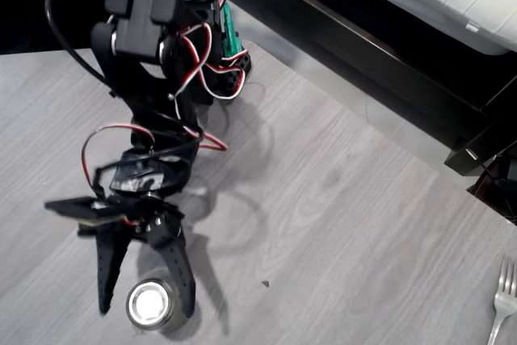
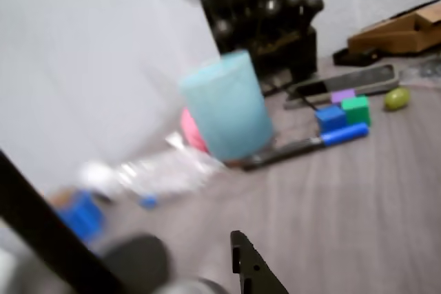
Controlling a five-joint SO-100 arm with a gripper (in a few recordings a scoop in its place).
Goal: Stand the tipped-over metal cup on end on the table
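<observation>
Metal cup (image 1: 152, 305) upright on the table (image 1: 339, 199), between the black fingers.

From overhead we see the gripper (image 1: 145, 306) low at the left of the picture, its two fingers spread apart with the cup standing in the gap, its round rim facing up; the right finger (image 1: 179, 268) lies against the cup's side, while the left finger (image 1: 107, 268) looks just clear of it (we cannot tell for certain whether it touches). So the grip appears loose rather than clamped. A silver fork (image 1: 502, 300) lies well apart at the right edge, and a black frame (image 1: 355, 46) with white bedding runs along the top. In the blurred wrist view we make out a light blue cup (image 2: 229, 105), a blue-capped marker (image 2: 306, 145) and small coloured blocks (image 2: 342, 112) farther off on the table.
</observation>
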